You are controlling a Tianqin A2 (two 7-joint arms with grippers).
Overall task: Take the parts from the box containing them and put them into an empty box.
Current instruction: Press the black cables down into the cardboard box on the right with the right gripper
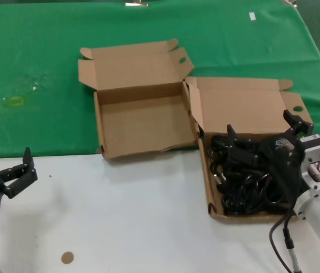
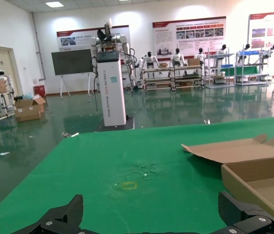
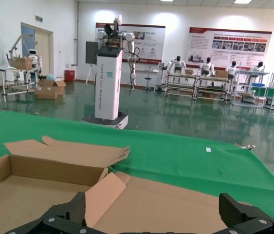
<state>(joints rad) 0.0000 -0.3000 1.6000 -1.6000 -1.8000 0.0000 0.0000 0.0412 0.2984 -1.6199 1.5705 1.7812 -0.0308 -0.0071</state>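
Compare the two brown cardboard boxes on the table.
The squarer brown cardboard box on the robot's left is empty; the longer brown cardboard box on its right holds black power cords. The open right tool hovers over the longer box; nothing is over the squarer one. Both are shallow corrugated trays with hinged lids open.

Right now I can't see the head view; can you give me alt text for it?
The right gripper, fingers open, hangs over the black power cords piled in the longer cardboard box on the right. The squarer cardboard box beside it on the green cloth holds nothing, and the left gripper waits open at the near left over the white table.
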